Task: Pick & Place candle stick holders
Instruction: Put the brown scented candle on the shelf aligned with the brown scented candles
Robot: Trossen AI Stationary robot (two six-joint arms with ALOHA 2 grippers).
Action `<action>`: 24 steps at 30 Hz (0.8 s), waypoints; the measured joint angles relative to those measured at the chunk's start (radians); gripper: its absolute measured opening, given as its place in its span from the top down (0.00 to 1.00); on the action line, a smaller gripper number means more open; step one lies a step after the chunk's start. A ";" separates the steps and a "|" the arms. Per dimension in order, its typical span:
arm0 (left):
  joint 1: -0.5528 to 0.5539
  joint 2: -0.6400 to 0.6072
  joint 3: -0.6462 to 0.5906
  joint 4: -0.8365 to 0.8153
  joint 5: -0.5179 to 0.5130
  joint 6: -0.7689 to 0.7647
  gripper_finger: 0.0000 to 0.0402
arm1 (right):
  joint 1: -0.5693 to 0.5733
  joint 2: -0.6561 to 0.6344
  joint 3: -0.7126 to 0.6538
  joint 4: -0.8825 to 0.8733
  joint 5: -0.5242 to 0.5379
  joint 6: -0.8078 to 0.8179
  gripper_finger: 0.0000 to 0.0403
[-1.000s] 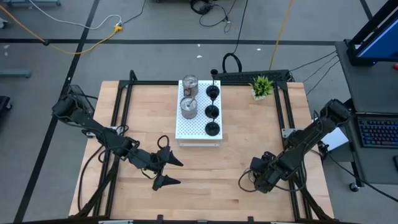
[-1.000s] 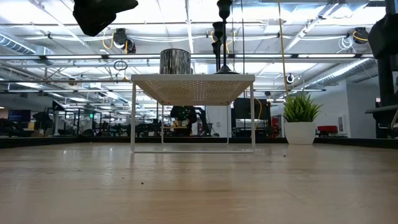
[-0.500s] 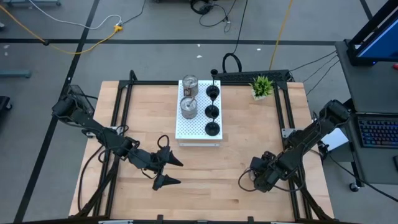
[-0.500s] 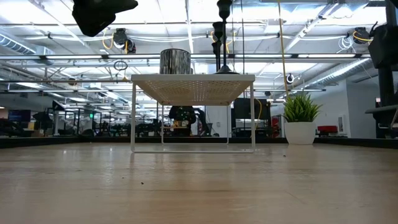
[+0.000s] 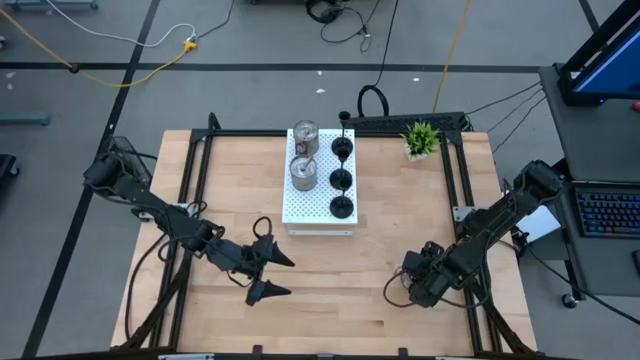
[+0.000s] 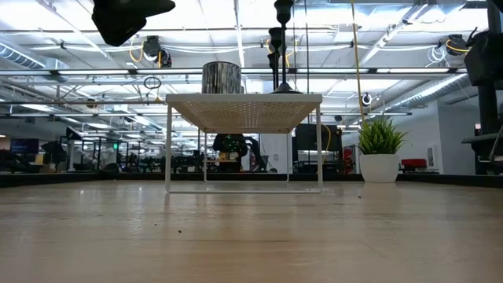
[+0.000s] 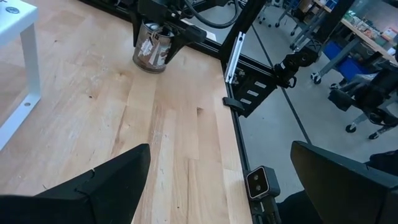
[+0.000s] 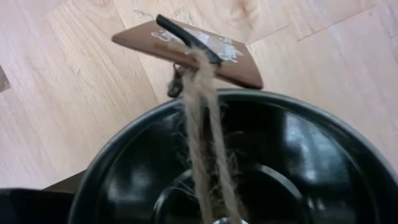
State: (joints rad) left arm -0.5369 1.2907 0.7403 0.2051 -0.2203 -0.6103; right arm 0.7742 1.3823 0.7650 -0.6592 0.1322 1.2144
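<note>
A white perforated stand [image 5: 315, 214] at the table's far middle carries two silver holders [image 5: 304, 135] [image 5: 303, 172] and three black holders [image 5: 342, 148] [image 5: 341, 180] [image 5: 342, 207], each standing on its base. A third silver holder [image 7: 151, 53] stands on the table at the near right, a brown tag [image 8: 186, 53] tied to it by twine. My right gripper [image 5: 415, 283] is right over it; its wrist view looks down into the cup [image 8: 249, 162]. My left gripper [image 5: 278, 277] hangs open and empty over the near-left table.
A small green potted plant [image 5: 421, 138] stands at the far right of the table, beside the stand. Black frame rails [image 5: 205, 150] run along the table's edges. Bare wood lies between the two grippers and in front of the stand [image 6: 244, 110].
</note>
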 joint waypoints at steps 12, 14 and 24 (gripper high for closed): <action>-0.003 0.000 0.000 0.003 0.001 -0.030 0.02 | -0.005 0.000 0.007 -0.001 -0.001 0.004 0.12; -0.004 0.000 0.000 0.010 0.001 -0.042 0.02 | -0.014 0.001 0.018 0.001 -0.002 0.002 0.12; -0.004 0.000 0.000 0.017 0.011 -0.159 0.02 | -0.092 0.001 0.146 0.005 0.028 -0.146 0.12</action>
State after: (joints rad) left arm -0.5407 1.2907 0.7399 0.2225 -0.2096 -0.7693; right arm 0.6819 1.3830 0.9107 -0.6545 0.1600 1.0689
